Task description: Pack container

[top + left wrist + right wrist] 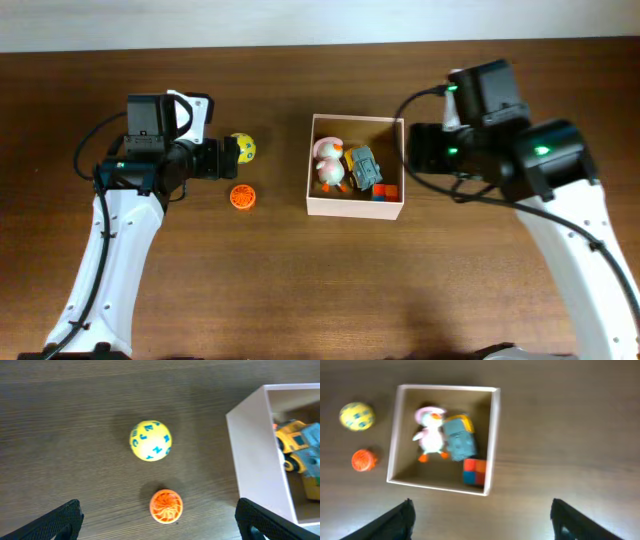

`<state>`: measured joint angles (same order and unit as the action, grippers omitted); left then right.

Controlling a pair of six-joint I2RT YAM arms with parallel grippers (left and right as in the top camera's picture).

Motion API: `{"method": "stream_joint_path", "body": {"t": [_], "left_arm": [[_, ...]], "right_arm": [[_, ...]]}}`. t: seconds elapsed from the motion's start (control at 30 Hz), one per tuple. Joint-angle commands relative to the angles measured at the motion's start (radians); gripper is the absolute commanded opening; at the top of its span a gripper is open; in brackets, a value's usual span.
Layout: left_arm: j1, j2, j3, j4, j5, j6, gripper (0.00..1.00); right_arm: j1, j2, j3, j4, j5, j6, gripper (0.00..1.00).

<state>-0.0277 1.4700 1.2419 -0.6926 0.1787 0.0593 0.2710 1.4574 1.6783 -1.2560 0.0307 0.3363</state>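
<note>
The container (350,208), square and shallow with cream-white walls and a tan floor, stands in the middle of the counter (300,290). The left fingers (60,520) and right fingers (395,522) are spread wide, grasping nothing. The yellow ball (150,440) carries blue letters, some clear enough to read.

A: The overhead view is evenly lit and fairly bright. The dark surface (300,290) shows only soft, faint shadows.
B: It's sharp too. Both wrist views are softer.
A: In the left wrist view the ball (150,440) is slightly fuzzy, with a dim shadow beside it.
B: The right wrist view is blurriest. The box (493,435) edges smear, a pale sheen lightens the surface at lower right, and the right hand (481,512) shows as dark, unfocused shapes.
</note>
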Motion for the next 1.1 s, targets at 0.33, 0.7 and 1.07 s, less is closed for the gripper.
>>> {"method": "stream_joint_path", "body": {"t": [0.33, 0.7, 1.07], "left_arm": [[-0.042, 0.12, 0.096, 0.029, 0.018, -0.048, 0.99], [-0.047, 0.544, 0.493, -0.215, -0.024, -0.048, 1.0], [-0.073, 0.726, 0.532, -0.214, -0.097, -0.044, 0.89]], "right_arm": [[-0.425, -0.006, 0.007, -0.093, -0.103, 0.069, 0.99], [-0.48, 0.002, 0.007, -0.094, -0.101, 0.069, 0.99], [-0.48, 0.002, 0.007, -0.094, -0.101, 0.069, 0.99]]}}
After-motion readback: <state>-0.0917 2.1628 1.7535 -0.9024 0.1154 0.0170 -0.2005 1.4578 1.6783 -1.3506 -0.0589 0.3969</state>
